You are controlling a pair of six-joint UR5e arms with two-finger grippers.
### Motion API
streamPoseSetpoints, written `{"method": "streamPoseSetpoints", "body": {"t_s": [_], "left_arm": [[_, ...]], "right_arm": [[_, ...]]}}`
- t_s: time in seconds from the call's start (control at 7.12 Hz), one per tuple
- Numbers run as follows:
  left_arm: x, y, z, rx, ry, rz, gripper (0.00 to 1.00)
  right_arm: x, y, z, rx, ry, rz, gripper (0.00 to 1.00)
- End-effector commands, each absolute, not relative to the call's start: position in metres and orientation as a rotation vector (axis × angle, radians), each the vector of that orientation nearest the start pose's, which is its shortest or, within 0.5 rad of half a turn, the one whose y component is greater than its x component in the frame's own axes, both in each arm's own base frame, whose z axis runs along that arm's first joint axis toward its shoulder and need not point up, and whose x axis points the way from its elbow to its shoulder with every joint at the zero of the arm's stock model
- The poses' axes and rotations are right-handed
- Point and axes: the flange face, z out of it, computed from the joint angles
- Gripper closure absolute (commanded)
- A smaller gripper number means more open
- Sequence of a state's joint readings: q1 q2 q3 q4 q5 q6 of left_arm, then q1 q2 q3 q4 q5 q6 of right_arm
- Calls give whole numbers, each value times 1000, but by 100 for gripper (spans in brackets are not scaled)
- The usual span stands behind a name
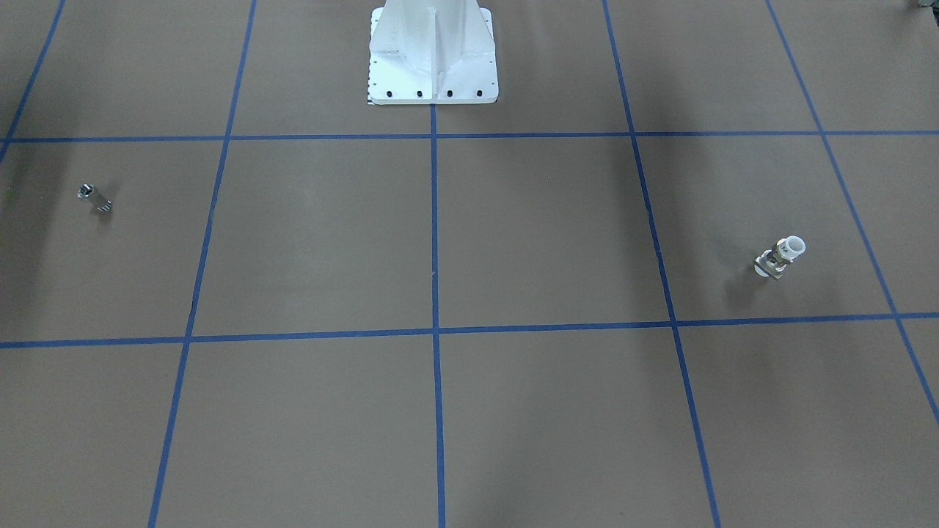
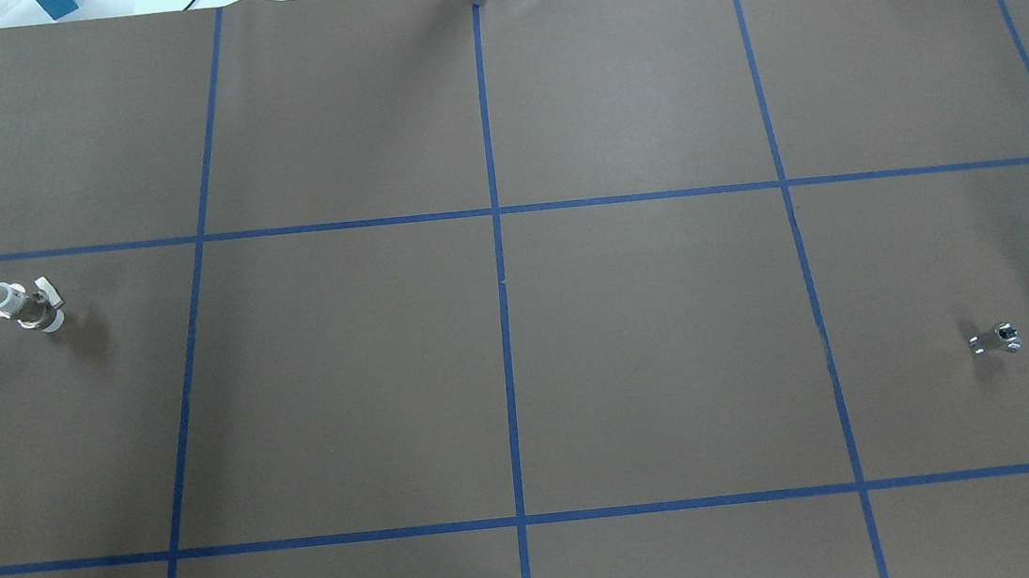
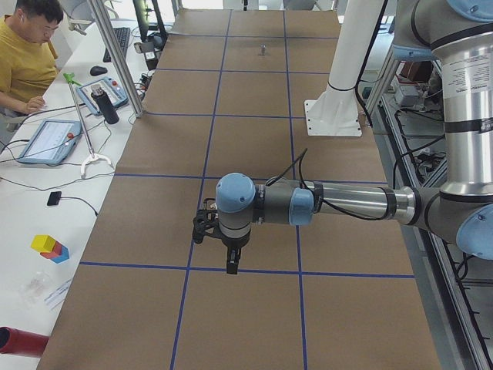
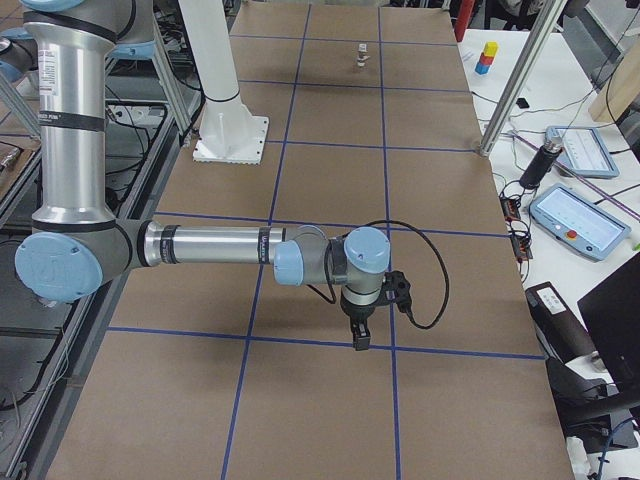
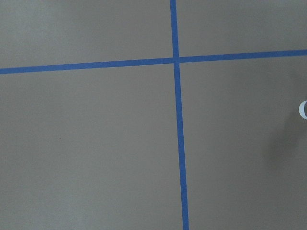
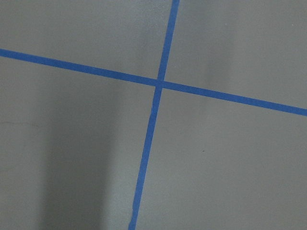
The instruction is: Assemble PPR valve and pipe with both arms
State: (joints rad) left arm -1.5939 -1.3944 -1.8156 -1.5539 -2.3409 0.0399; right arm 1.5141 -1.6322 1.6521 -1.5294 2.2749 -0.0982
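The valve [image 1: 780, 257], metal with white plastic ends, stands on the brown table on my left side. It also shows in the overhead view [image 2: 23, 303] and far off in the exterior right view [image 4: 361, 55]. A small metal pipe fitting [image 1: 94, 198] lies on my right side [image 2: 996, 340], far off in the exterior left view [image 3: 263, 49]. My left gripper [image 3: 231, 266] points down above the table. My right gripper [image 4: 358, 340] does the same. Both show only in the side views, so I cannot tell whether they are open or shut. A white sliver [image 5: 303, 109] shows at the left wrist view's right edge.
The white bolted pedestal [image 1: 433, 59] stands at the table's middle on the robot's side. Blue tape lines [image 2: 505, 328] divide the table into squares. An operator [image 3: 27, 54] sits at a side desk with tablets [image 3: 50, 140] and a black bottle [image 3: 108, 105].
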Motion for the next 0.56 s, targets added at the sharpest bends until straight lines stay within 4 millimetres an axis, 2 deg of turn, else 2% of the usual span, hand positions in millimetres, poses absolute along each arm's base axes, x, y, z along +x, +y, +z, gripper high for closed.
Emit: {"method": "streamPoseSetpoints", "body": {"t_s": [0.0, 0.42], "left_arm": [[-73, -418, 619, 75, 769, 37, 0], [-73, -419, 618, 76, 765, 39, 0]], "right_arm": [[42, -473, 649, 73, -703, -170, 0], [41, -473, 649, 71, -703, -171, 0]]}}
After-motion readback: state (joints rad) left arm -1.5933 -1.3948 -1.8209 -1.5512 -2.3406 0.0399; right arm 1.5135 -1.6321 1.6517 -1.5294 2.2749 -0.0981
